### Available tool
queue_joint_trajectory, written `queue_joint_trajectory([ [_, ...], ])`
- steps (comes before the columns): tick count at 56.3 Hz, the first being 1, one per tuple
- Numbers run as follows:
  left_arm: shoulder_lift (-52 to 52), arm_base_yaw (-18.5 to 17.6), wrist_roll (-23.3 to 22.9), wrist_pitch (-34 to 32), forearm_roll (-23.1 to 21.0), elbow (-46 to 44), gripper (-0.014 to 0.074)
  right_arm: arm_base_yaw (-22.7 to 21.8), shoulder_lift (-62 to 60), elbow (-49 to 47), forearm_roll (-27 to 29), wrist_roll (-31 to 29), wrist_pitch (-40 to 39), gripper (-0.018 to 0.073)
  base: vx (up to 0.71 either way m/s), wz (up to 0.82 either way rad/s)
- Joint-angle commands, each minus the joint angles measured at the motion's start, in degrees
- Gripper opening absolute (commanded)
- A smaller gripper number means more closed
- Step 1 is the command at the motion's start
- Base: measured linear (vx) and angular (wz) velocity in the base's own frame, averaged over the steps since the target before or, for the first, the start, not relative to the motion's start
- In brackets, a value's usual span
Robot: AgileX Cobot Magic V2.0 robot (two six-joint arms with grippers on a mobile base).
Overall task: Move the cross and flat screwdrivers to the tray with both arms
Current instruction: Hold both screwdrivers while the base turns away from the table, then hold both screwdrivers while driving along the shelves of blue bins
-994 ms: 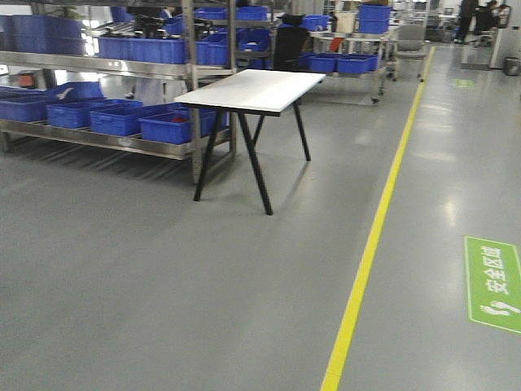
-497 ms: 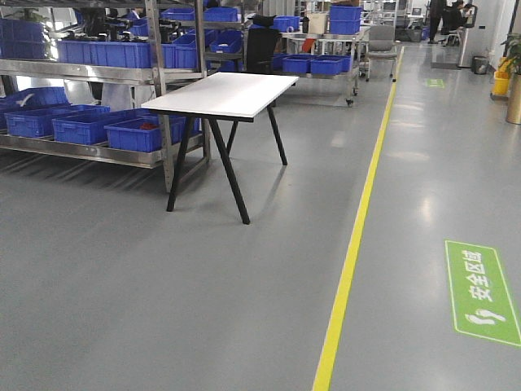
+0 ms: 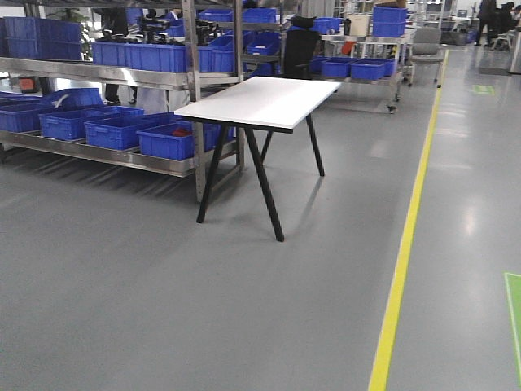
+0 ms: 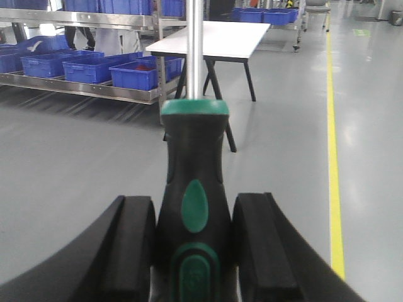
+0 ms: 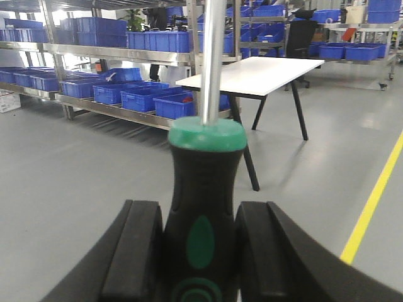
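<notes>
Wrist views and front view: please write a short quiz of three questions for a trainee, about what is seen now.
1. True or false: the left gripper holds nothing.
2. The handle of the right screwdriver is: A black and green; B red; C yellow.
3. Fill in: the table has a white top and ___ legs.
Key: 1 false, its jaws are closed on the left screwdriver. 2 A. 3 black.
</notes>
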Motion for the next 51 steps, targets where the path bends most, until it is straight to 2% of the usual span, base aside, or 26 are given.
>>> queue_joint_trajectory([
  [1, 0.6, -0.2, 0.1, -5.7, -0.1, -1.7, -0.0003, -0.1, 0.6, -1.5, 0.9, -0.2, -5.2, -0.0008, 0.45, 0.17],
  [51, 0.7, -0.2, 0.1, -5.6, -0.1, -1.7, -0.0003, -0.1, 0.5, -1.5, 1.0, -0.2, -5.1, -0.0008, 0.5, 0.14],
])
